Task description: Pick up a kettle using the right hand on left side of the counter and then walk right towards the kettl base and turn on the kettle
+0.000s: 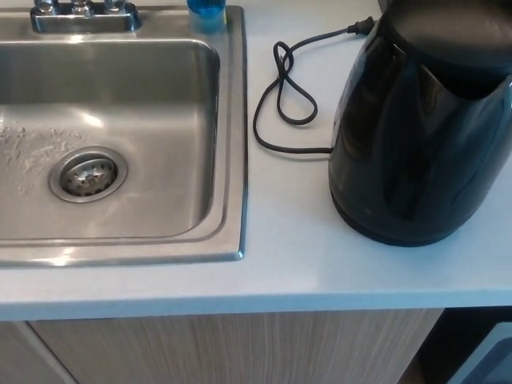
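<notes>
A glossy black kettle (416, 128) stands upright on the pale counter (288, 256) at the right of the head view, its top cut off by the picture's edge. A black power cord (284, 100) runs from under the kettle's left side, loops on the counter and ends in an unplugged plug (362, 26) near the top. The kettle's base is hidden beneath it, so I cannot tell it apart from the body. Neither of my hands shows in the picture.
A stainless steel sink (232, 144) with a round drain (88, 176) fills the left half. A faucet base (80, 14) and a blue bottle (208, 10) stand at its back rim. Wooden cabinet fronts (240, 352) lie below the counter's front edge.
</notes>
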{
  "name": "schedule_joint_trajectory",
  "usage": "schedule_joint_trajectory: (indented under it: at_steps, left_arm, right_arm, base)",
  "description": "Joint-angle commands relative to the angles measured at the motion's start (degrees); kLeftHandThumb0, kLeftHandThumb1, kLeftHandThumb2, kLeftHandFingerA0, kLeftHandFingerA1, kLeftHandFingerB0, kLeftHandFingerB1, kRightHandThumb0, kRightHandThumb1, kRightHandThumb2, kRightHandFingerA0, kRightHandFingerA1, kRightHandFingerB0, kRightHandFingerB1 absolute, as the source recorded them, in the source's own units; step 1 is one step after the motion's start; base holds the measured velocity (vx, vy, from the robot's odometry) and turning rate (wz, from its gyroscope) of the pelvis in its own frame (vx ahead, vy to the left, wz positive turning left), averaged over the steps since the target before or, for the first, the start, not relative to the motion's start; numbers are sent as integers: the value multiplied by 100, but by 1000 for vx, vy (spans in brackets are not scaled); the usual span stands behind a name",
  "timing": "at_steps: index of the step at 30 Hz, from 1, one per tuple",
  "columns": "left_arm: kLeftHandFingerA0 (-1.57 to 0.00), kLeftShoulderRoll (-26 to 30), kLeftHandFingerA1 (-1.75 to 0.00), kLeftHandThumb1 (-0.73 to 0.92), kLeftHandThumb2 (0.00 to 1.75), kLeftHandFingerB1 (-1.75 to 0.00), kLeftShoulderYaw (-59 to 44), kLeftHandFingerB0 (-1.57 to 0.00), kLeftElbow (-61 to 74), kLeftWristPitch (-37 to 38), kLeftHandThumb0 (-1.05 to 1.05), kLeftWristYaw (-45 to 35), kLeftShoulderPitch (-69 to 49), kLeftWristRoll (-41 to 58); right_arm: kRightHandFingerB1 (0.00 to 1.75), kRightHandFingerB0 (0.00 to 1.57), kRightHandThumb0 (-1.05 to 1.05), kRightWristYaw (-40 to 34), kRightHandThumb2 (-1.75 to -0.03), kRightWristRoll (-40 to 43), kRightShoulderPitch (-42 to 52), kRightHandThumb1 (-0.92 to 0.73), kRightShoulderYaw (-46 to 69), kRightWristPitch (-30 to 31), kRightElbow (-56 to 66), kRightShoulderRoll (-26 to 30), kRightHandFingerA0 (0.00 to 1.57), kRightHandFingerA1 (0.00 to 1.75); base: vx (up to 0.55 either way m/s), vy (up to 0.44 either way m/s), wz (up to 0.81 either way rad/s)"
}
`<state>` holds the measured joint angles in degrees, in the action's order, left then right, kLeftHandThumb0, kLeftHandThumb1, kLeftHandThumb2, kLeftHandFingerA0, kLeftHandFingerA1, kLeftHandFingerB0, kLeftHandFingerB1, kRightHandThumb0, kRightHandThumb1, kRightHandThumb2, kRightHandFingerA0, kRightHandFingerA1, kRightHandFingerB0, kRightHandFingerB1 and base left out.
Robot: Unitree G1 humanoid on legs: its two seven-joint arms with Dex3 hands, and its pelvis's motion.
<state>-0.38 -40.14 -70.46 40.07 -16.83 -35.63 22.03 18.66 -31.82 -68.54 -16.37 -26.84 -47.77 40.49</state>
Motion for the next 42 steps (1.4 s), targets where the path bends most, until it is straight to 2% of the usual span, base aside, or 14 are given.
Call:
schedule_joint_trajectory:
  at_steps: [1, 2, 9, 10, 16, 17, 18, 24, 25, 32, 38, 39, 40, 42]
  left_arm:
    - [-102, -78, -93, 56, 94, -78, 36, -92, 141, 545, -11, -77, -71, 58]
    - [-102, -111, -100, 50, 110, -88, 56, -88, 194, 565, -6, -44, -99, 44]
    - [-101, -153, -99, 51, 109, -89, 27, -88, 267, 592, -9, -143, -188, 101]
    - [-100, -147, -102, 61, 83, -83, -34, -96, 275, 692, -15, -289, -228, 179]
    - [-103, -29, -101, 58, 84, -83, -78, -98, 84, 521, -12, -320, -160, 195]
    - [-102, -28, -102, 57, 87, -84, -85, -98, 70, 570, -12, -346, -167, 189]
    - [-101, -22, -99, 62, 83, -83, -85, -96, 57, 581, -17, -387, -171, 190]
    - [-101, -5, -99, 62, 83, -83, -93, -96, 17, 582, -17, -452, -165, 193]
    - [-103, -85, -104, 63, 83, -84, -143, -95, 174, 626, -17, -371, -196, 260]
    - [-98, -117, -101, 61, 82, -82, -114, -95, 303, 626, -17, -270, -256, 193]
    - [-99, -112, -102, 62, 82, -83, -149, -95, 264, 730, -17, -390, -240, 223]
    - [-101, -17, -98, 58, 90, -81, -219, -99, 28, 679, -11, -639, -175, 301]
    - [-102, 16, -99, 54, 80, -79, -242, -101, -22, 643, -13, -698, -163, 324]
    - [-102, 92, -98, 53, 79, -81, -198, -99, -106, 605, -13, -605, -165, 221]
  right_arm:
    - [46, 60, -79, 187, -67, 320, 376, -90, 240, -184, 298, 274, 70, 63]
    - [46, 60, -79, 194, -67, 323, 413, -89, 258, -196, 290, 292, 70, 62]
    - [47, 60, -78, 264, -66, 352, 519, -89, 317, -187, 373, 301, 70, 62]
    - [46, 63, -76, 109, -66, 125, 433, -87, 198, -97, 285, 235, 72, 66]
    - [45, 62, -72, 186, -65, 10, 297, -86, 63, 236, 340, 56, 71, 67]
    - [52, 56, -77, 220, -88, -23, 262, -69, 26, 315, 340, 27, 69, 70]
    - [58, 52, -67, 237, -108, -59, 224, -68, -9, 381, 328, 4, 65, 71]
    - [58, 52, -67, 243, -108, -85, 183, -68, -71, 492, 334, -13, 65, 71]
    - [44, 57, -70, 503, -64, -412, -323, -84, -324, 1181, 124, -241, 70, 76]
    - [45, 56, -73, 630, -65, -693, -1145, -85, -786, 1681, -748, -643, 65, 72]
    - [45, 54, -73, 569, -65, -742, -1392, -85, -992, 1750, -1128, -769, 63, 71]
    - [45, 59, -73, 898, -66, -1080, -1768, -86, -1363, 2101, -1543, -1069, 68, 82]
    - [43, 56, -68, 971, -65, -1146, -1859, -82, -1462, 2178, -1656, -1143, 79, 79]
    - [43, 56, -65, 1042, -64, -1164, -2003, -80, -1614, 2253, -1876, -1254, 82, 79]
  base:
    - [0, 0, 0]
    - [0, 0, 0]
    - [0, 0, 0]
    - [0, 0, 0]
    - [0, 0, 0]
    - [0, 0, 0]
    - [0, 0, 0]
    - [0, 0, 0]
    - [0, 0, 0]
    - [0, 0, 0]
    - [0, 0, 0]
    - [0, 0, 0]
    - [0, 0, 0]
    - [0, 0, 0]
